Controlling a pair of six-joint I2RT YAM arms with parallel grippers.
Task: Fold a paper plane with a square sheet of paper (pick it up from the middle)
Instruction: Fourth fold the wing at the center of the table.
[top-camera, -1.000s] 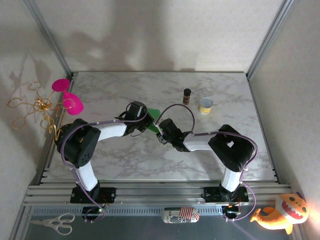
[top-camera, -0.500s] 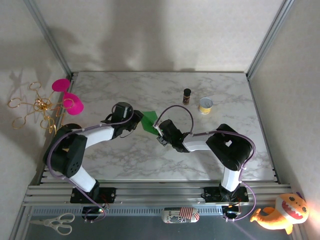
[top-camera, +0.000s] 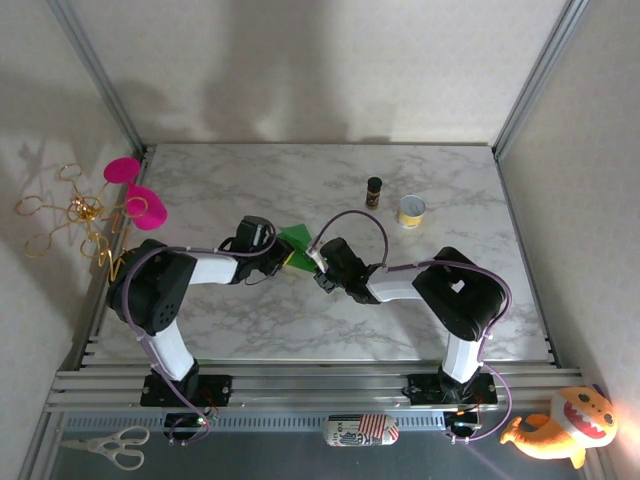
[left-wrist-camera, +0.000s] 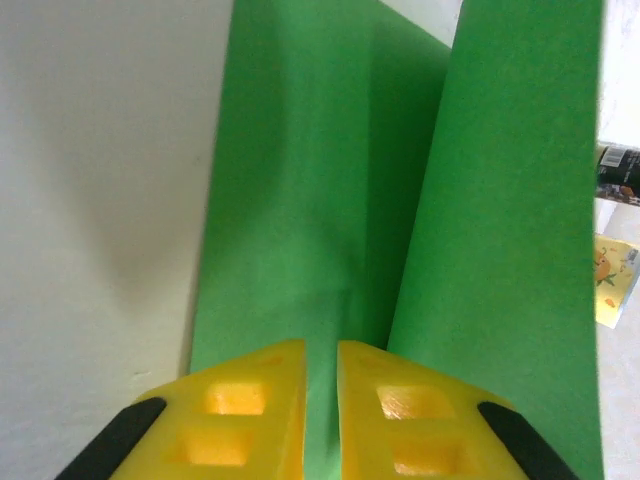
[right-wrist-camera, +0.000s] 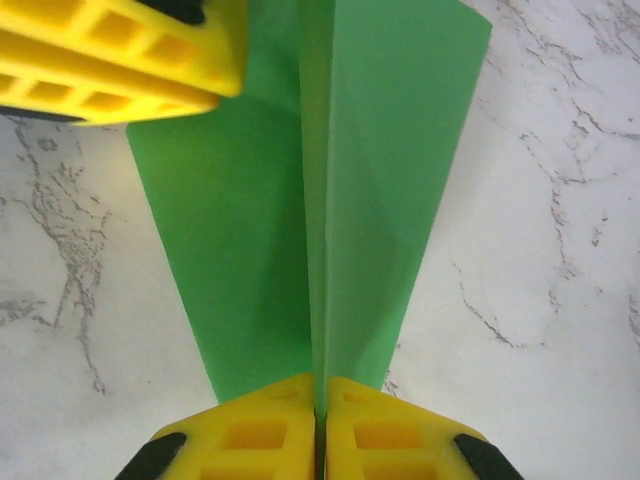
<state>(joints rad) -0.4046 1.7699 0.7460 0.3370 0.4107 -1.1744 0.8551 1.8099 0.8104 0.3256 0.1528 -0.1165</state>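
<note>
Two yellow-fingered claws are working on one piece of bright green paper near the middle of the marble table (top-camera: 300, 325). We are looking at the paper plane (right-wrist-camera: 380, 180), which is lying between the two arms. It is a folded dart, with its centre crease standing up and a wing sloping away on either side.

The right gripper (right-wrist-camera: 320, 420) is pinching that crease at the plane's narrow end. Its fingers are pressing together so tightly that we are seeing just a thin green edge between them. The left gripper (left-wrist-camera: 320, 400) is facing it from the opposite side and is holding its fingers slightly apart over the plane (a slim strip of green is showing in the narrow gap between its pads). In the right wrist view its fingers are sitting over the far corner of one wing.

Farther back on the table, well apart from the plane, a small dark bottle (top-camera: 374, 190) is standing near a yellow-white roll (top-camera: 411, 210). Beyond the table's left edge, pink plastic cups (top-camera: 135, 195) and a tangle of gold wire (top-camera: 65, 215) are lying together. A pair of scissors (top-camera: 105, 447) and an orange plush toy (top-camera: 560, 425) are resting at the near rail.
</note>
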